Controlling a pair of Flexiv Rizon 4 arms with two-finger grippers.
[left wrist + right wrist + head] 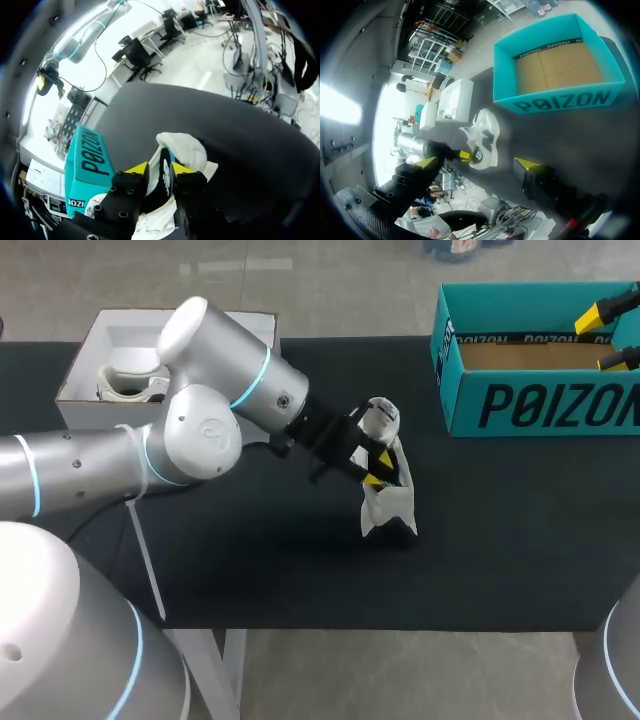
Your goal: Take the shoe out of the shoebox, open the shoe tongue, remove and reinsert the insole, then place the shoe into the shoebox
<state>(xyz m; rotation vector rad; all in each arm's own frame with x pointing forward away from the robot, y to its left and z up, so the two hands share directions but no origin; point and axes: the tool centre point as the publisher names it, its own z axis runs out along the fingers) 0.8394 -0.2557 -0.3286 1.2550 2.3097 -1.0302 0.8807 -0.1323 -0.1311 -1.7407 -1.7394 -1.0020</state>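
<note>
Shoe point(388, 502), white with a black side panel and a floppy open collar, sits at the middle of your black table point(250, 570), well apart from the teal shoebox point(540, 405). Your left gripper point(160, 170) is pinching its top edge. Your right gripper point(607, 337) hangs over the shoebox with its fingers spread.

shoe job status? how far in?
Done: white shoe is out; the teal shoebox sits empty. In hand: left claw is shut on the shoe over the black table; right claw hangs open over the shoebox. Tongue and insole state can't be told. Left: putting the shoe back.
</note>
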